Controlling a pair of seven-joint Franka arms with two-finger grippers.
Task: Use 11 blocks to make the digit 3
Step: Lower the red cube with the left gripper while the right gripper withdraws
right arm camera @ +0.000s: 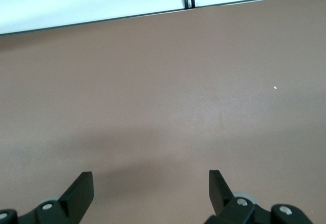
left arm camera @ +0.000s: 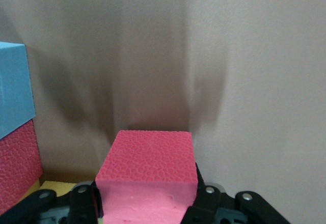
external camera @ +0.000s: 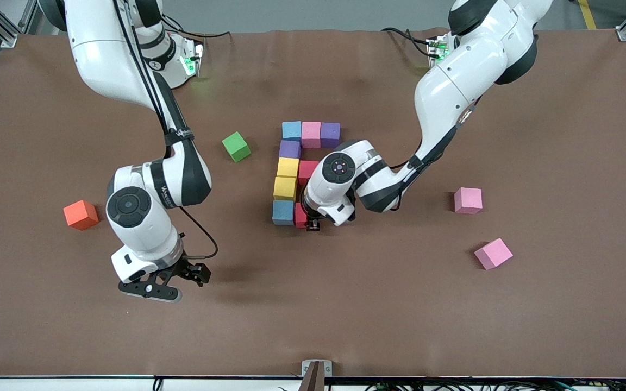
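My left hand (external camera: pixel 313 226) grasps a red block (left arm camera: pixel 147 175) just beside the light blue block (external camera: pixel 283 212), in the figure's row nearest the front camera, while my released right hand (external camera: pixel 169 282) waits over bare table (external camera: pixel 345 304).

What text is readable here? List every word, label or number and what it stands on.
White lettering on the right arm's black forearm bands: too small to read.
Coloured blocks: no text.
Table: no text.
Left and right wrist views: no text.
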